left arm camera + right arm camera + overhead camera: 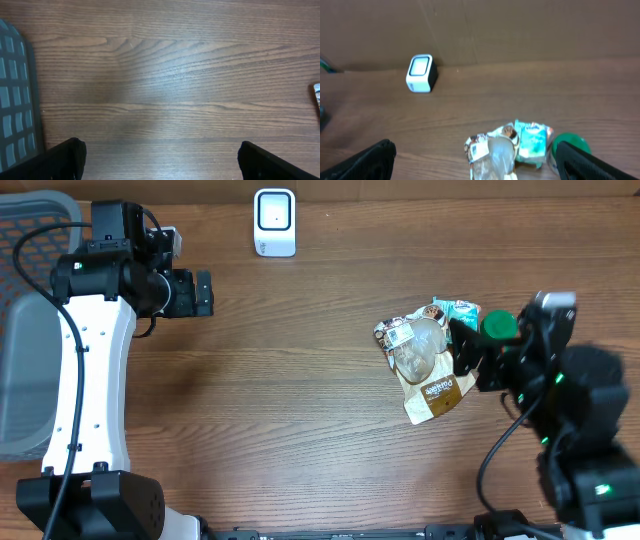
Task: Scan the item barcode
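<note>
A heap of items lies right of centre on the wooden table: a brown and clear pouch (425, 365) with a white barcode label, a teal packet (455, 312) and a green-lidded container (498, 326). The white scanner (275, 222) stands at the far edge. My right gripper (472, 358) hangs open just right of the heap. Its wrist view shows the pouch (492, 152), the teal packet (532, 142), the green lid (568, 145) and the scanner (421, 73) beyond. Far left, my left gripper (203, 293) is open over bare wood, with nothing between its fingers (65, 160).
A grey mesh basket (25, 360) stands at the table's left edge, and its side shows in the left wrist view (12, 100). A brown cardboard wall (520, 30) runs behind the scanner along the far edge.
</note>
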Motion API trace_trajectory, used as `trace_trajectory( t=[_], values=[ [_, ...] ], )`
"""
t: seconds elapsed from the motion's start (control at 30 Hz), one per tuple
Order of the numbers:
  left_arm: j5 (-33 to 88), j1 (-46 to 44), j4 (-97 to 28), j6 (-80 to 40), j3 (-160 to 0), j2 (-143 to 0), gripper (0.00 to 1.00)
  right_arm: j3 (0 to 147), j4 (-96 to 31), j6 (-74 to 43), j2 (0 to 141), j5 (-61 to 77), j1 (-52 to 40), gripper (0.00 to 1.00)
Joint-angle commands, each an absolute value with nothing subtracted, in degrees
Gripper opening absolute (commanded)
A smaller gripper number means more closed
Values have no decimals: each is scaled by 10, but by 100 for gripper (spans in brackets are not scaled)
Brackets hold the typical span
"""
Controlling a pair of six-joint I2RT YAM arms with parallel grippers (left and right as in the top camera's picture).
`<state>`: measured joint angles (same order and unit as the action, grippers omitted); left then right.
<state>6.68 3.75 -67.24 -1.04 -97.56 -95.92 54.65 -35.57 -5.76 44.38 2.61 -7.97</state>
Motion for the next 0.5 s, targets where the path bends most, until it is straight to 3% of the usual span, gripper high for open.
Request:
trace_trajectory(
  t=[0.0, 0.23, 0.47],
  values=[
    [69, 38, -671, 1, -986, -963, 100, 447, -292, -56, 380, 27, -82, 100],
    [69, 38, -671, 1, -986, -963, 100, 250, -140, -56, 225, 27, -82, 100],
    [69, 38, -671, 1, -986, -963, 100, 124, -90, -60, 111, 46, -82, 100]
  ],
)
